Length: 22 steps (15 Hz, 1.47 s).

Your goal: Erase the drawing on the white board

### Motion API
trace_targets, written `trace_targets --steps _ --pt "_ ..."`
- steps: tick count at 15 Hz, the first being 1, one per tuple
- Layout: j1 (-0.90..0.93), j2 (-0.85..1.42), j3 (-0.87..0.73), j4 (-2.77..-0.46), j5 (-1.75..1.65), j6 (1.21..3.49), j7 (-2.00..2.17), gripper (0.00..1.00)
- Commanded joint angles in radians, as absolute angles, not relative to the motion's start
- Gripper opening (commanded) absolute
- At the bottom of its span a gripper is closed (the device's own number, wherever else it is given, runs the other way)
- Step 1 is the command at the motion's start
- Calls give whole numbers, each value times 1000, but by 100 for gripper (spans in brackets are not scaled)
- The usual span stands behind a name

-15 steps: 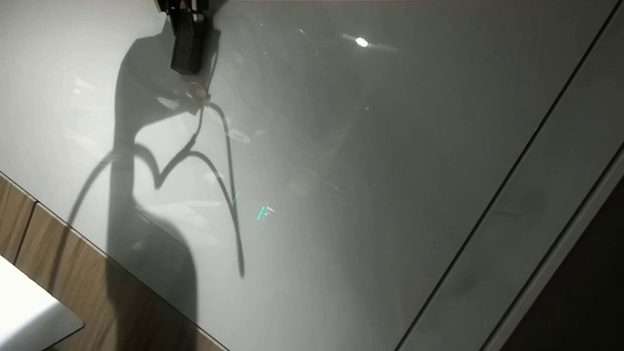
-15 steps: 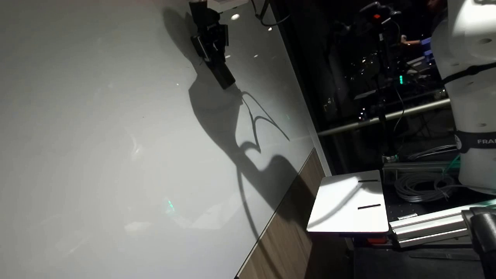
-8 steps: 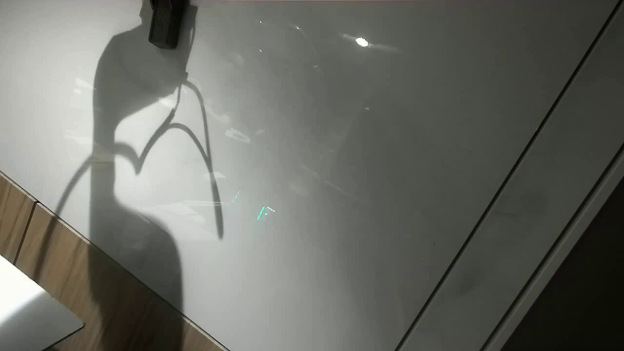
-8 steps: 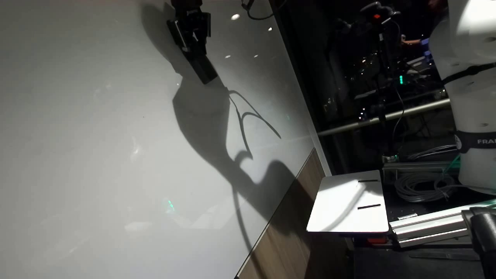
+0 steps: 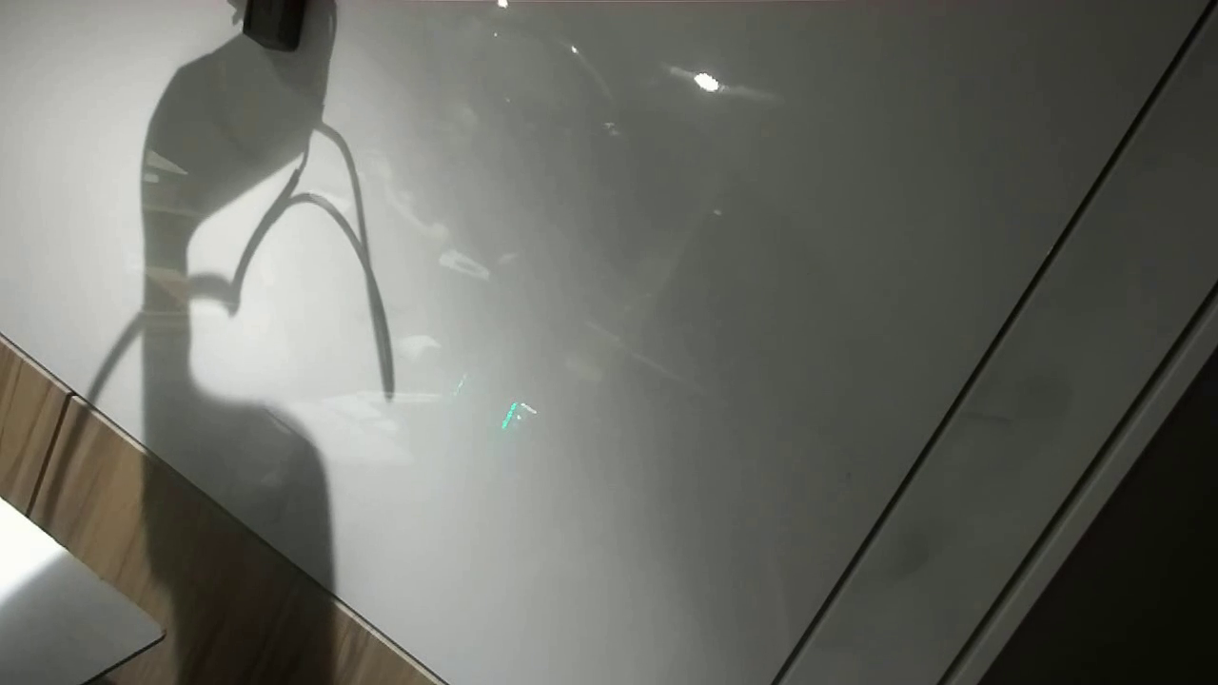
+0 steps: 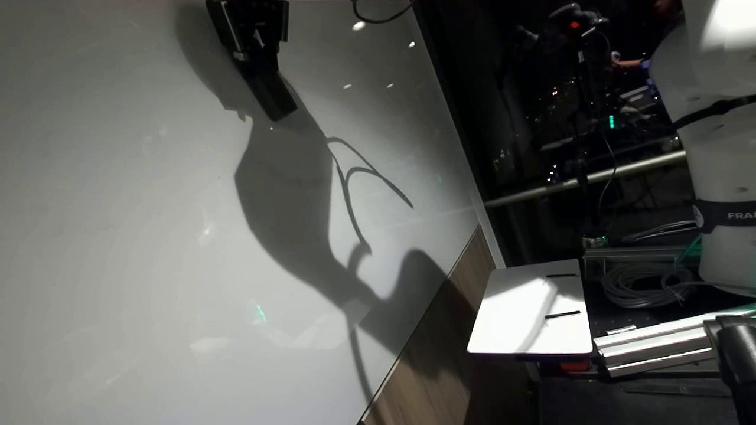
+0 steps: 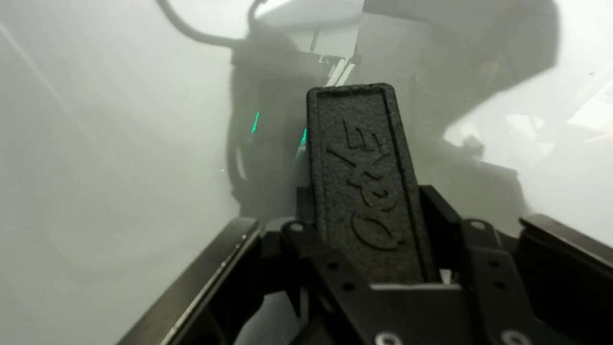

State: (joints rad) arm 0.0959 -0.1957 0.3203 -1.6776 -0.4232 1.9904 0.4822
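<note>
My gripper (image 7: pixel 368 206) is shut on a dark block-shaped eraser (image 7: pixel 359 134) with lettering pressed into its face. In an exterior view the gripper (image 6: pixel 260 59) is near the top edge, with the eraser (image 6: pixel 274 100) pointing down over the white board (image 6: pixel 147 236). In an exterior view only the end of the eraser (image 5: pixel 273 24) shows at the top. The white board (image 5: pixel 618 457) carries the arm's large shadow, with curved cable shadows. I cannot make out a drawing among the shadows and reflections. Whether the eraser touches the board cannot be told.
A wooden strip (image 6: pixel 437 330) borders the board, with a white plate (image 6: pixel 531 307) beyond it. The robot's base (image 6: pixel 720 224) stands at the right, near coiled cable (image 6: pixel 644 286). Dark grooves (image 5: pixel 990 357) cross the board's right side in an exterior view.
The gripper and the held eraser have moved left and up in both exterior views, partly leaving the top edge. Their shadow on the board has moved left too.
</note>
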Motion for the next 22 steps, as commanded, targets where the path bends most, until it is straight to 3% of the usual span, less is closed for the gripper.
trace_targets --steps 1,22 --pt "115 -170 319 -1645 -453 2065 496 30" --pt "44 -489 137 -2384 -287 2080 362 30"
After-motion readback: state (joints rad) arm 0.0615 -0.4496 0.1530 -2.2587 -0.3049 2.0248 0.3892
